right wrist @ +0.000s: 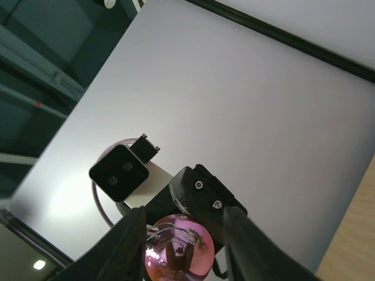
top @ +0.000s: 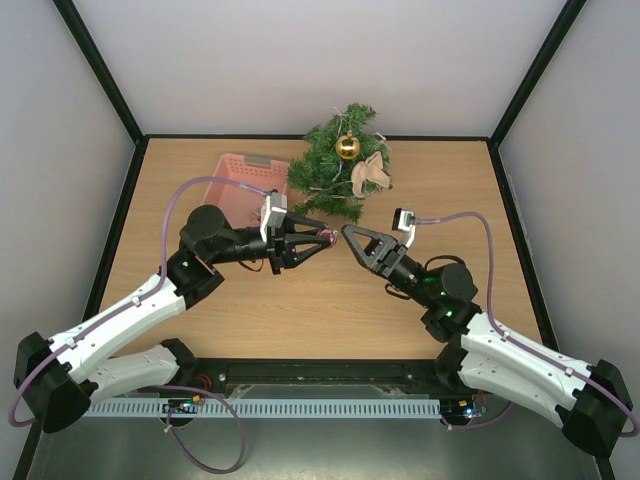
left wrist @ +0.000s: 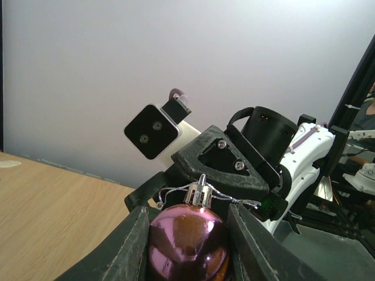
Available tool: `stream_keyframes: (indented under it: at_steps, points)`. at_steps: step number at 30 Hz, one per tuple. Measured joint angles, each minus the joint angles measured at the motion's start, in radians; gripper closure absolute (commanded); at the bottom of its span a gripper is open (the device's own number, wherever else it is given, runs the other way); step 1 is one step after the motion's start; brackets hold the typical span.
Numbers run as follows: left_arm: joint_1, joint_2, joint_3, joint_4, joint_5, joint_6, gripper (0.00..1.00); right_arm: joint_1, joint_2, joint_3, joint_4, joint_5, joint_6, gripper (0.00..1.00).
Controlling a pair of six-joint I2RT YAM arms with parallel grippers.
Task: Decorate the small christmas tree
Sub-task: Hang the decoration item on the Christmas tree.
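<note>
You are in a robot lab, not a home. Your wooden tabletop [top: 300, 310] sits inside a box of plain pale walls [top: 300, 60] held by black bars [top: 100, 70]. The left arm [top: 130, 320] and right arm [top: 520, 360] are bolted at its near edge, trailing purple cables [top: 170, 225]. Above one wall you see a high dark ceiling [right wrist: 35, 58] with beams.

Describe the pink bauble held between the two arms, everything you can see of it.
The pink bauble is a small glossy mirror-like ball with a silver ribbed cap and a thin silver thread loop. It is clamped at its sides by the left gripper, cap pointing away from that wrist, above the table, on the near side of the small christmas tree. The right gripper points at it; contact cannot be told.
</note>
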State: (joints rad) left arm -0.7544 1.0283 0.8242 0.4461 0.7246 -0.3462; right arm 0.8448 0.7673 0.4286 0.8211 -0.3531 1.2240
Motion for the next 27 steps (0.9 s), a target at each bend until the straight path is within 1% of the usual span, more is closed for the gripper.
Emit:
stream_keyframes:
  at_steps: [1, 2, 3, 5, 6, 15, 17, 19, 27]
  points:
    - [0.000, 0.000, 0.000, 0.001, 0.000, 0.000, 0.68, 0.001, 0.001, 0.000, 0.001, -0.004, -0.003, 0.78]
    - [0.000, 0.000, 0.000, 0.001, 0.000, 0.000, 0.68, 0.002, 0.001, 0.000, 0.002, -0.006, -0.011, 0.82]
    - [0.000, 0.000, 0.000, 0.002, 0.001, 0.000, 0.68, 0.002, 0.000, 0.000, 0.004, -0.007, -0.018, 0.88]
    - [-0.001, 0.000, 0.000, 0.001, 0.000, 0.000, 0.69, 0.005, 0.000, 0.000, 0.009, -0.008, -0.027, 0.96]
    - [-0.001, 0.000, 0.000, 0.001, 0.001, 0.000, 0.69, 0.006, -0.001, 0.000, 0.010, -0.008, -0.034, 0.98]
    - [-0.004, 0.000, 0.000, -0.016, -0.005, 0.014, 0.71, 0.008, -0.031, 0.000, -0.005, 0.002, -0.089, 0.98]
    - [-0.005, 0.000, 0.000, -0.030, -0.021, 0.025, 0.68, 0.008, -0.049, 0.000, -0.029, 0.017, -0.119, 0.98]
    - [-0.005, 0.003, 0.000, -0.050, -0.040, 0.037, 0.68, 0.008, -0.070, 0.004, -0.077, 0.042, -0.170, 0.98]
    - [-0.005, 0.042, 0.000, -0.128, -0.121, 0.068, 0.70, 0.008, -0.085, 0.081, -0.303, 0.140, -0.414, 0.98]
